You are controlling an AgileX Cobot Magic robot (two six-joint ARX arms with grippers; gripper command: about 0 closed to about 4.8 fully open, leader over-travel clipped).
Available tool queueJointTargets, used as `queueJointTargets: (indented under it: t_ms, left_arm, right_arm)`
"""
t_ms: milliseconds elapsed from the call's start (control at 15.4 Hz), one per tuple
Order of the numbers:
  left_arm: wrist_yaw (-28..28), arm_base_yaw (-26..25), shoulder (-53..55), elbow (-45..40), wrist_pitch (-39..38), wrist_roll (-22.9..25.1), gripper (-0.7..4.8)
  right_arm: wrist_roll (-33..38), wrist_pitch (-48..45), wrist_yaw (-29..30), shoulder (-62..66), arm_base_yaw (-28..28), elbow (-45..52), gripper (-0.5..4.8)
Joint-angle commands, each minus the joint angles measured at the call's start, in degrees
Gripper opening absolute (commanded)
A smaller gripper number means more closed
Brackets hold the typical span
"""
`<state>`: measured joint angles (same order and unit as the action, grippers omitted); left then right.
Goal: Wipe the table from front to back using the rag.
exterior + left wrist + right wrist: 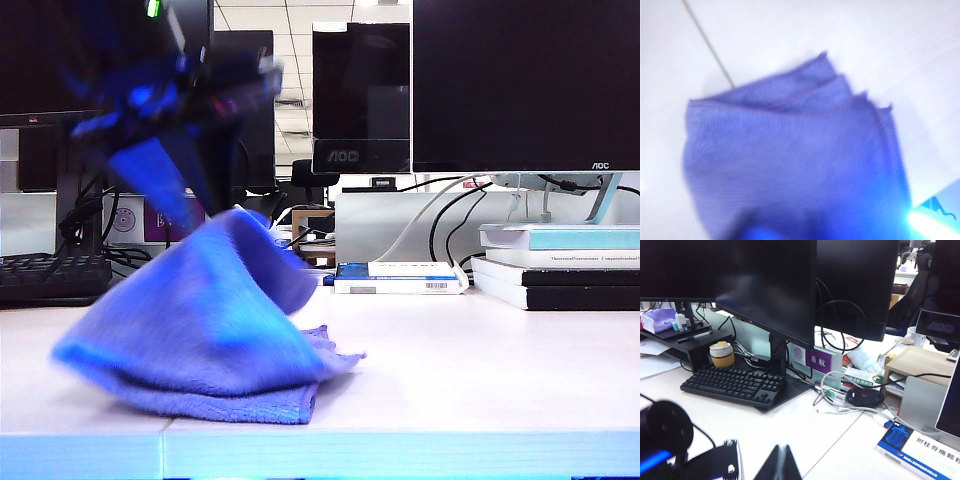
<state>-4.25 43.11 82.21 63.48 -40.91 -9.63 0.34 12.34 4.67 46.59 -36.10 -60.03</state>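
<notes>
Lavender-blue terry, soft and fuzzy: the folded rag (205, 335) sits heaped near the front of the pale whitish wood-grain table (480, 370), one corner pulled up into a peak toward the left hand (185, 205), which is a blue blur just above it. In the left wrist view the rag (790, 160) shows several stacked layers with hemmed edges fanned at one corner, lying across the thin seam line (710, 50) in the table top (790, 30). The lower folds rest on the table while the upper fold is lifted; whether the left hand is pinching that peak or has let it go, I cannot tell through the blur.

The right hand (757, 465) hangs above the table, its two dark fingertips standing a little apart, nothing between them.

Now the room. The table's light blue front edge (400, 455) runs just in front of the rag. To the right of the cloth the surface lies bare back to a flat blue-and-white box (398, 276) and a stack of books (560, 265) under the black monitors (520, 85). Behind the rag on the left sits a black keyboard (50, 275).
</notes>
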Motion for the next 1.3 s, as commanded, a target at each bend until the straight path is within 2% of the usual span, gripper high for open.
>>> queueJointTargets:
  t_ms: [65,130,194,259,583,778,1037,1167,1296]
  left_arm:
    - [-0.26,0.02,-0.2,2.64,-2.05,2.12,-0.04]
    - [-0.26,0.02,-0.2,2.93,-2.29,2.12,0.26]
    - [-1.2,0.04,-0.76,2.99,-2.1,2.14,1.29]
    - [-3.76,0.04,-3.1,2.99,-1.51,2.08,-0.04]
    - [-14.21,0.15,-18.71,2.97,1.2,1.03,-0.05]
    - [-19.02,0.15,-31.54,2.16,-0.87,3.65,-0.05]
    - [-18.45,0.96,-48.46,-5.49,-3.34,1.97,-0.05]
    - [-18.4,1.44,-59.14,-12.72,-3.26,1.66,-0.05]
    - [-15.1,1.46,-66.18,-19.17,-2.14,1.7,-0.05]
  right_arm:
    - [-0.2,-1.03,0.17,-0.15,0.0,-0.28,-0.01]
    - [-0.22,-1.03,0.17,-0.15,0.0,-0.28,-0.01]
    - [-0.22,-1.01,0.17,-0.15,0.0,-0.26,-0.01]
    - [-0.48,-1.05,0.15,-0.09,0.02,-0.26,-0.01]
    - [-0.42,-0.85,-0.94,-0.22,0.07,1.05,-0.01]
    - [-0.42,-6.75,-0.92,-1.14,0.02,8.0,-0.01]
    - [0.33,-18.64,-2.12,-4.83,0.02,23.23,-0.01]
    - [2.89,-18.18,-4.63,-5.75,0.07,27.82,-0.01]
    - [2.86,-17.77,-6.1,-5.84,0.04,30.47,-0.01]
